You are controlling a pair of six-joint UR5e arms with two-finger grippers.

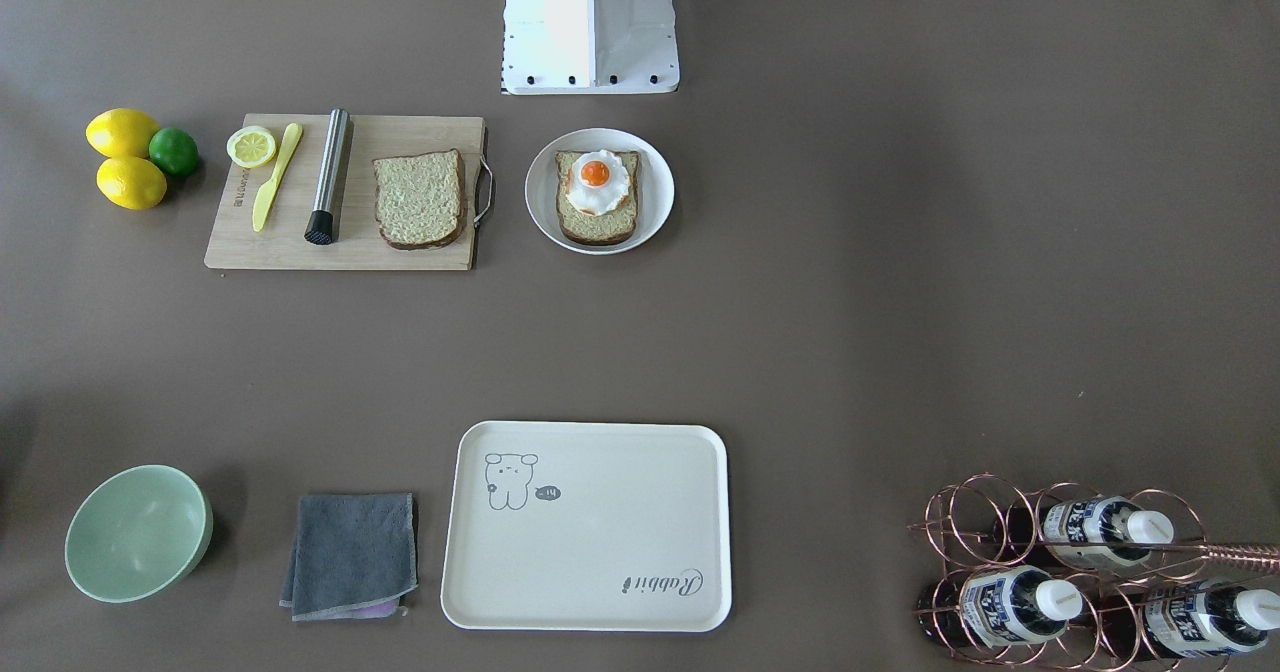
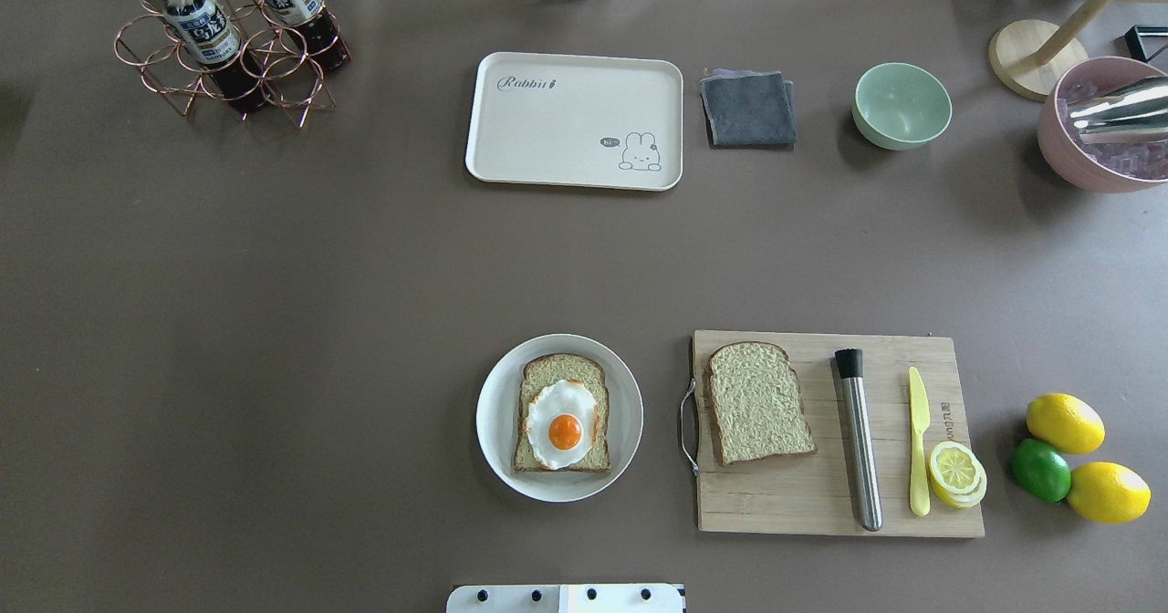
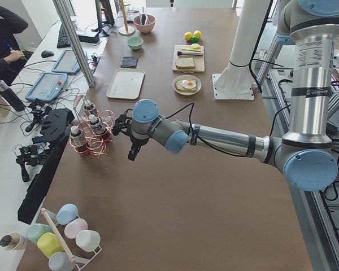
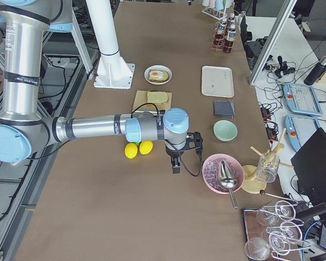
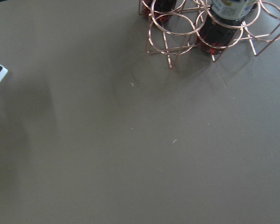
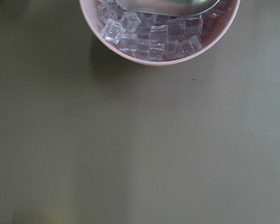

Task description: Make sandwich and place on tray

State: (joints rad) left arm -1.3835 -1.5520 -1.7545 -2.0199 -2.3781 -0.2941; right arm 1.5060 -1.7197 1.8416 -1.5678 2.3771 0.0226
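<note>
One slice of brown bread (image 2: 557,368) lies on a round white plate (image 2: 493,412) with a fried egg (image 2: 563,423) on top. A second slice (image 2: 759,402) lies bare on the wooden cutting board (image 2: 821,494). The cream tray (image 2: 566,129) sits empty at the far side. My left gripper (image 3: 133,153) hangs above the table beside the bottle rack, far from the bread. My right gripper (image 4: 175,167) hangs near the pink ice bowl. Both show only in the side views, and both are open.
A copper rack with bottles (image 2: 228,47) stands far left. A grey cloth (image 2: 748,108), a green bowl (image 2: 902,105) and a pink bowl of ice (image 2: 1104,129) stand far right. A steel muddler (image 2: 860,449), a yellow knife (image 2: 918,440) and a lemon half (image 2: 955,472) share the board, with lemons and a lime (image 2: 1040,470) beside it.
</note>
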